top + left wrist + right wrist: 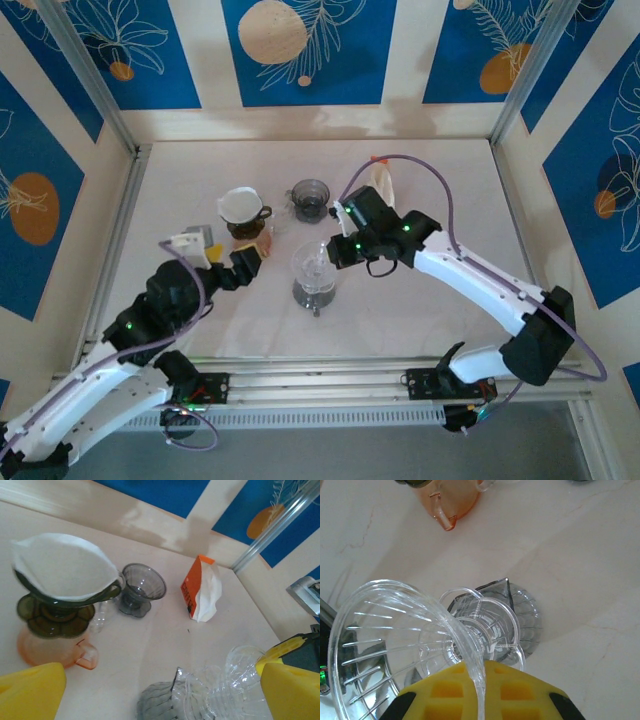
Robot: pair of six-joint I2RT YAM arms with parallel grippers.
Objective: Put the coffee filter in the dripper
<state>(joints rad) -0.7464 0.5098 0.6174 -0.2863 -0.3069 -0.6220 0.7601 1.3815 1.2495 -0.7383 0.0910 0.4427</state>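
The white paper coffee filter [62, 565] lies opened as a shallow cone inside the dark olive translucent dripper [55, 614]. That dripper stands on an orange plastic server [45, 649] on the pale table [160, 625]. The filter's edge stands slightly proud of the rim, a little lopsided. Nearby, the left tool [160, 700] is spread wide and holds nothing, which suggests the filter needs no further support. The right tool [480, 680] pinches the rim of a clear ribbed dripper [385, 640], probably to steady it.

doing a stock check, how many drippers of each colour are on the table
dark green dripper: 1
grey dripper: 1
clear dripper: 1, maybe another by the green one, too faint to tell
total: 3 certain
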